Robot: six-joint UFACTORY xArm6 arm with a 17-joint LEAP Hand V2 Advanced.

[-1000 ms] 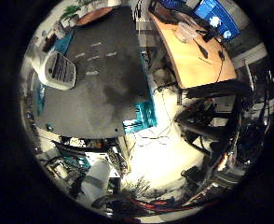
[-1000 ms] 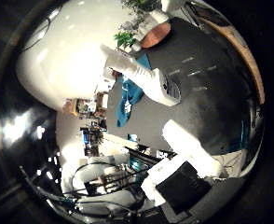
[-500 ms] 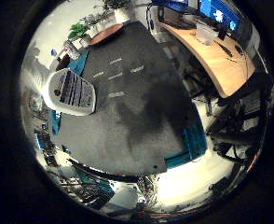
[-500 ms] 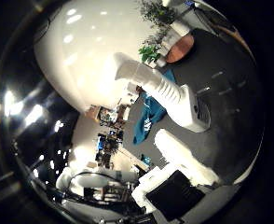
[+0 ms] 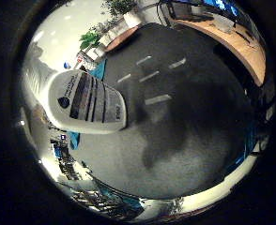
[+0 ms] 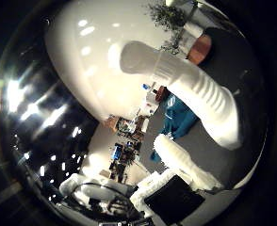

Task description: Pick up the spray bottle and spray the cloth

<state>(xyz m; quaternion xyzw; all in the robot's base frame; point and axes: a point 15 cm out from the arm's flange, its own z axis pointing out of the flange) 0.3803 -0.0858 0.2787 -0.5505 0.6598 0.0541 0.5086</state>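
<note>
A white spray bottle (image 5: pixel 86 101) with a printed label stands on the dark grey table (image 5: pixel 176 131), close to the palm. In the right thumb side palm view the bottle (image 6: pixel 203 91) reaches across the picture, nozzle end up and away. A teal cloth (image 6: pixel 179 119) lies on the table just behind it; a bit of it shows past the bottle in the right little finger side palm view (image 5: pixel 98 68). My right hand (image 6: pixel 184 168) shows a straight white finger and a black part beside the bottle, not curled round it.
White tape marks (image 5: pixel 158 98) lie on the table past the bottle. A wooden desk (image 5: pixel 243 37) with monitors stands beyond the table's far side. Potted plants (image 5: pixel 117 7) and a round wooden table (image 6: pixel 201 47) stand further off.
The camera has moved closer to the bottle over the last second; the bottle fills much more of each view now. The bottle and cloth themselves have not moved.
</note>
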